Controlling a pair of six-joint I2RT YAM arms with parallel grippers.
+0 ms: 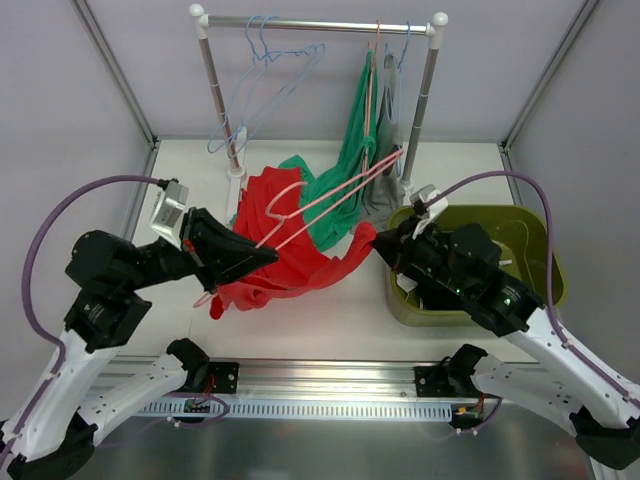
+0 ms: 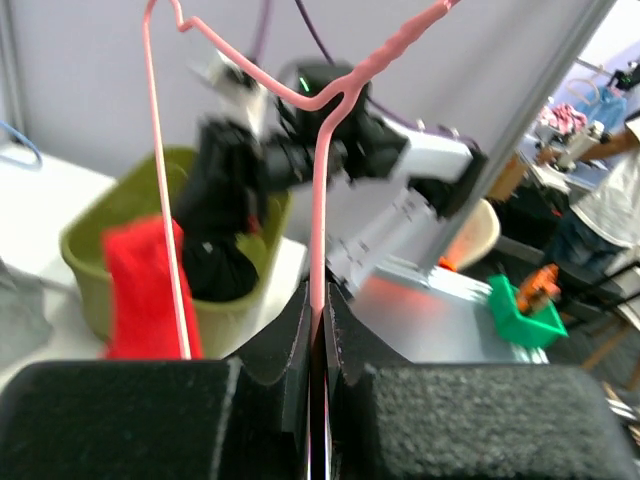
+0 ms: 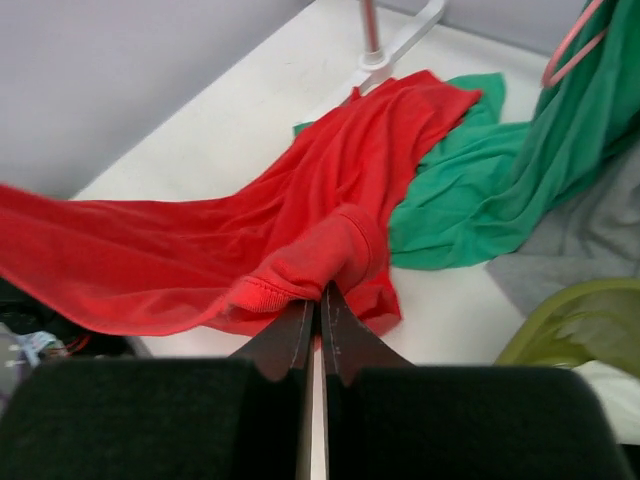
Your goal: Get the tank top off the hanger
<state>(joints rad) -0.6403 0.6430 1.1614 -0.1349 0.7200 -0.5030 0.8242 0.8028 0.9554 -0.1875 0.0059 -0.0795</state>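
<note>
The tank top (image 1: 295, 262) is one red piece of soft, matte knit with a ribbed, rolled hem. It lies crumpled mid-table (image 1: 330, 312) and is drawn taut to the right.

The hanger (image 1: 330, 200) is one thin pink wire with a bent shoulder profile. In the top view it crosses above the red fabric.

The left gripper (image 1: 268, 257) is fully closed on the hanger wire. Its black, foam-faced fingers (image 2: 290, 340) pinch the wire between them.

The right gripper (image 1: 377, 241) is fully closed on the tank top's hem, at the garment's right end.

Further items:
- Green fabric (image 1: 350, 170) hangs from the far metal rack (image 1: 320, 22) and spreads onto the table.
- One grey garment (image 1: 385, 190) hangs beside it.
- Pale blue wire hangers (image 1: 262, 90), at least two, hang on the left.
- One olive plastic bin (image 1: 540, 235) stands at right.
</note>
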